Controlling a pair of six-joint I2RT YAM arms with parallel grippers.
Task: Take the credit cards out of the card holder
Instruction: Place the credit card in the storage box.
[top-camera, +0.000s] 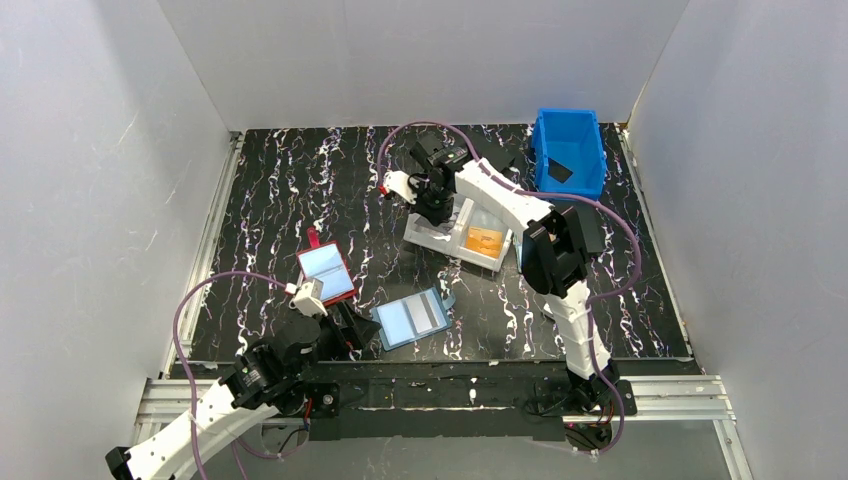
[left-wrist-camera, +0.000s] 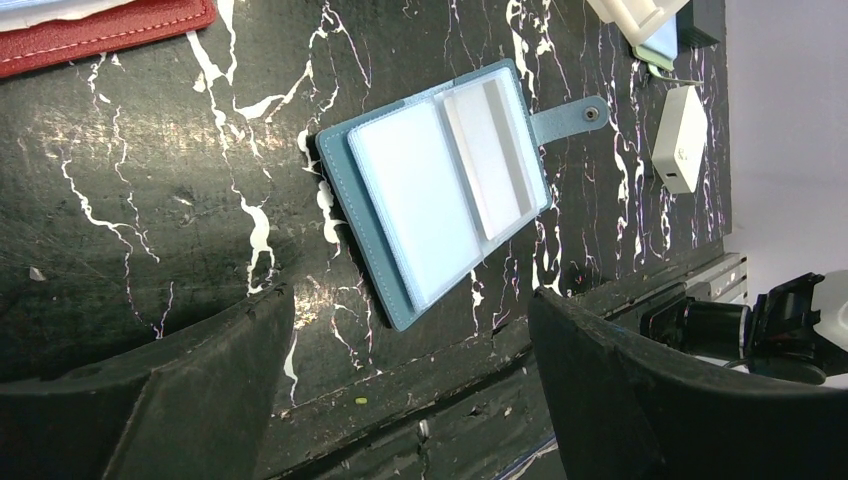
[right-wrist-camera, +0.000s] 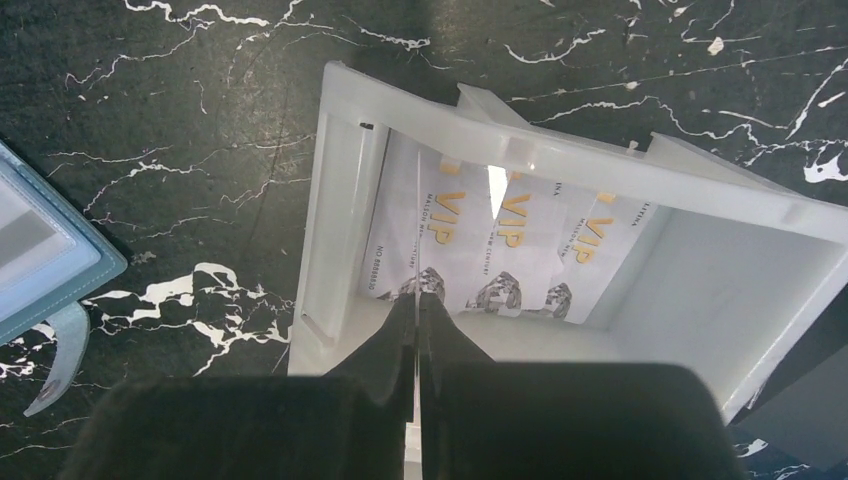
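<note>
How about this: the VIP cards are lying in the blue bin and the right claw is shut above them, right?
No. The VIP cards lie in the white tray, not the blue bin; the right wrist view shows it. The right gripper is shut above them.

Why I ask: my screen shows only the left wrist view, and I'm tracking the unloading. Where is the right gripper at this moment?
Observer: The right gripper is shut, low over a white tray at the far middle of the table.
Operator: Is anything in that tray?
Observer: Yes, several overlapping credit cards printed VIP lie inside it.
Operator: What sits next to it?
Observer: A teal holder, beside the tray on its right in the top view.
</note>
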